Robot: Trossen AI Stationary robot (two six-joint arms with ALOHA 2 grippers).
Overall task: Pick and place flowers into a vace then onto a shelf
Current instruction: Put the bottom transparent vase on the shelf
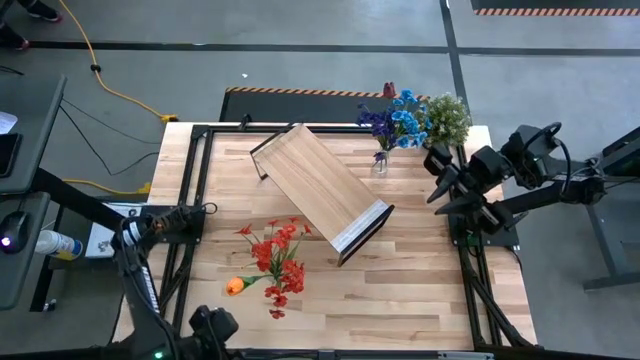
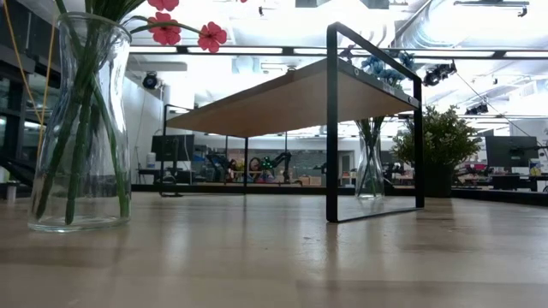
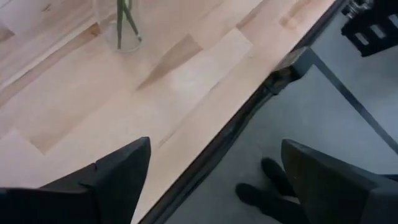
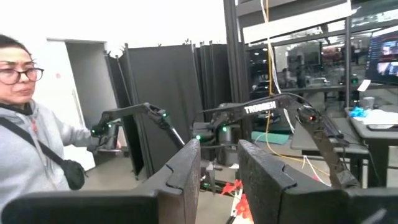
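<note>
Your counter (image 1: 420,300) carries the shelf (image 1: 318,190) diagonally at centre. Red flowers (image 1: 278,258) stand in a vase near the front-left. Left tool (image 3: 211,186): fingers apart, over the counter's edge, empty. Right tool (image 4: 219,180): narrow gap, empty.

Light comes from above and is bright and even. In the high view the bench (image 1: 400,290) is evenly lit, and the shelf (image 1: 318,186) throws only a short soft shadow. In the low view the ceiling lamps are overexposed and the near bench surface is blurred, with pale reflections. The glass vase (image 2: 79,120) shows small highlights. In the left wrist view the dark fingers (image 3: 118,177) are out of focus. The right wrist view has a white, washed-out wall.
</note>
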